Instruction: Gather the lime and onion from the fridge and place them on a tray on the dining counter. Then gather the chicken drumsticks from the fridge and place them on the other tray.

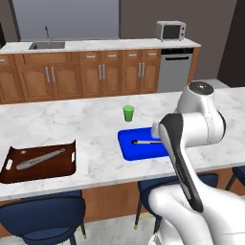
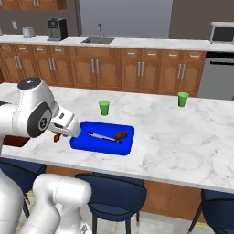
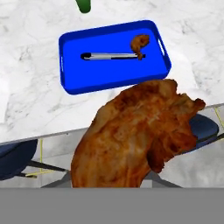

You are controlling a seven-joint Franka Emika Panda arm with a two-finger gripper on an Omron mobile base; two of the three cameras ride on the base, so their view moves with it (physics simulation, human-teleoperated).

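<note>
My gripper [image 2: 58, 135] is shut on a big brown chicken drumstick [image 3: 135, 135], held just off the near edge of the dining counter [image 1: 95, 124]; the meat hides the fingertips in the hand view. Ahead lies the blue tray [image 3: 105, 78], which holds a second drumstick [image 3: 140, 43] and a grey utensil [image 3: 109, 56]. At the counter's left end sits the dark brown tray [image 1: 62, 167], holding a grey utensil [image 1: 40, 159]. The lime, the onion and the fridge are out of view.
A green cup [image 2: 104, 107] stands just behind the blue tray [image 2: 105, 144], another [image 2: 183, 98] farther right. Blue stools [image 2: 114, 192] are tucked under the counter's near edge. The wall counter with sink [image 1: 46, 45] and microwave [image 1: 171, 30] runs along the back.
</note>
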